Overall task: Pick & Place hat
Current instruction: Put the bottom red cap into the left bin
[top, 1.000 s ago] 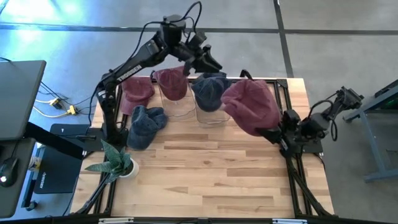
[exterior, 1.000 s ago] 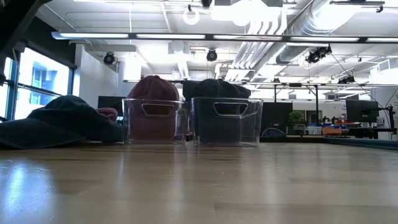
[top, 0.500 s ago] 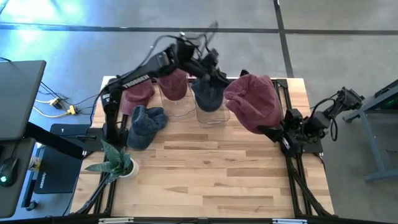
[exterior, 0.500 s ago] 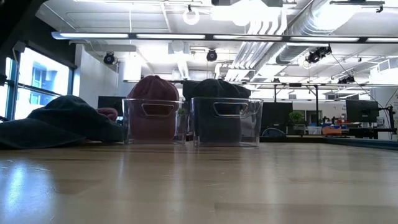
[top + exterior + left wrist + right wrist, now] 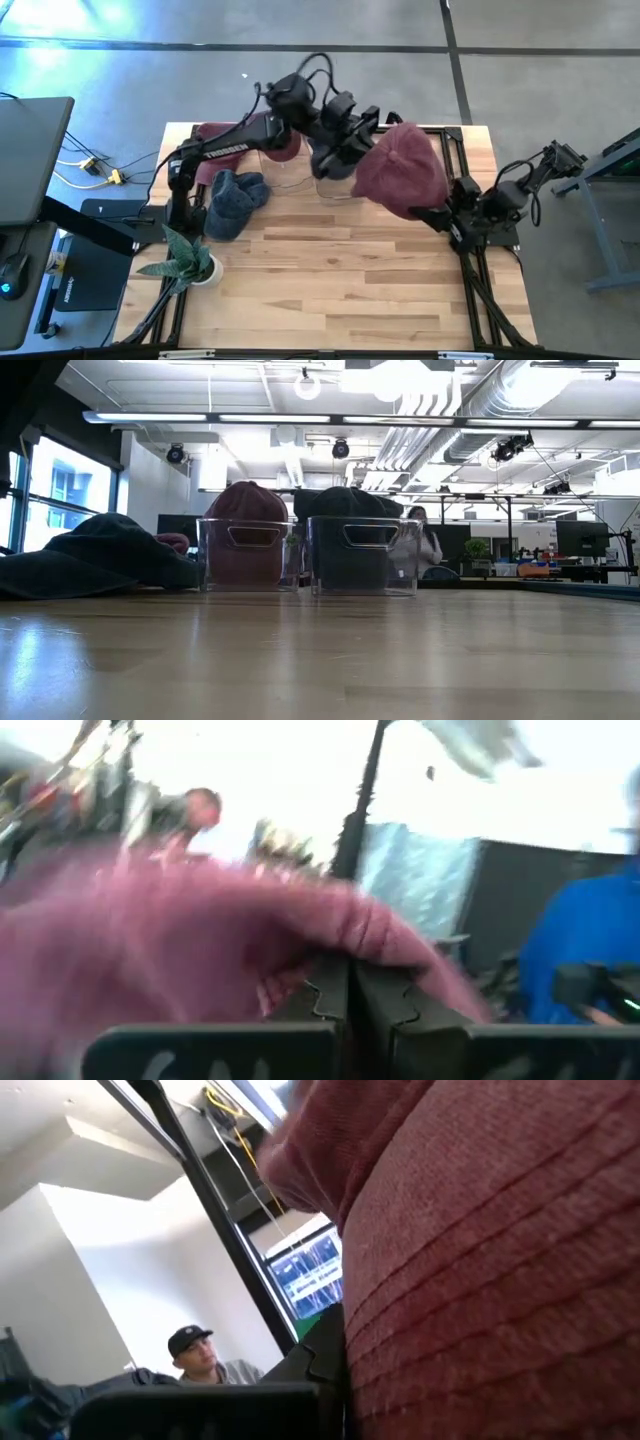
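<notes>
the right gripper fingers clench the maroon hat, and the left gripper is in sight beside it, its fingers shut.

White "TROSSEN" lettering runs along the left arm's dark forearm link, back from its pincer, seen from above; no other text, label or number is legible in any view

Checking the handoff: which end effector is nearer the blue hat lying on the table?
Left. The left end effector is above the bins, beyond the blue hat; the right end effector is farther.
</notes>
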`<state>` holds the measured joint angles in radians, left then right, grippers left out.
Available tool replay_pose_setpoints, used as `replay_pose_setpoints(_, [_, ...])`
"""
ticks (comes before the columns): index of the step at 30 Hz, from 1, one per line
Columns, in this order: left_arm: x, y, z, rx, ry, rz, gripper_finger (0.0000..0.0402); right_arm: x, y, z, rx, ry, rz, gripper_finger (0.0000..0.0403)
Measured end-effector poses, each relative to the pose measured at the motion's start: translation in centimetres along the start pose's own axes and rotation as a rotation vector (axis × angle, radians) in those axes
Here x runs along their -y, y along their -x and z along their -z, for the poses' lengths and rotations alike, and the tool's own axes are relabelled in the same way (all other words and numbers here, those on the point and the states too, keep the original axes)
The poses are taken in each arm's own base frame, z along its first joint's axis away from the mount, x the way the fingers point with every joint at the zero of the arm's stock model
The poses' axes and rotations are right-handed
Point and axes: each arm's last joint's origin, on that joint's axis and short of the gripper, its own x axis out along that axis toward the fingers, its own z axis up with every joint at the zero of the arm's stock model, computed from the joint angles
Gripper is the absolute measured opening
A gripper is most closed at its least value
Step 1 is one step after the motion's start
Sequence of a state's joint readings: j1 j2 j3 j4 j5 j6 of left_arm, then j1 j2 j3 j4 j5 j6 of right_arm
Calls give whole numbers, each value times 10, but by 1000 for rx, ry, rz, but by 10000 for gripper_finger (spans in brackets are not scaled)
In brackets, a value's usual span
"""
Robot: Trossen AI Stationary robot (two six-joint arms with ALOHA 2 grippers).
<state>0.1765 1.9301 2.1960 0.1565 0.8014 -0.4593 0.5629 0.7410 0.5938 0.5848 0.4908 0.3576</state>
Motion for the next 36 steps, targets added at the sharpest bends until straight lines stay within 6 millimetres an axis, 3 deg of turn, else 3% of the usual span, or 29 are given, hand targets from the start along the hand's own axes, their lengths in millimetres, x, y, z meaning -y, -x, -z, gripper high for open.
replay_pose_setpoints(5, [8, -1, -8, 54, -17, 72, 1, 1, 0, 2, -17, -15, 7, 20])
replay_pose_setpoints(14, [-11, 7, 6, -62, 199, -70, 1, -2, -6, 5, 5, 15, -24, 19])
replay_pose_setpoints(20, [-4, -18, 26, -60, 229, 8, 1, 0, -9, 11, 1, 29, 18, 21])
replay_pose_setpoints(24, [15, -29, 22, -22, 203, 77, 1, 0, -9, 12, -7, 36, 23, 22])
replay_pose_setpoints(27, [19, -32, 23, -16, 197, 88, 1, 0, -9, 12, -15, 41, 28, 22])
replay_pose_setpoints(36, [-4, -13, 15, 7, 168, -10, 4, 1, -9, 13, -18, 35, 53, 23])
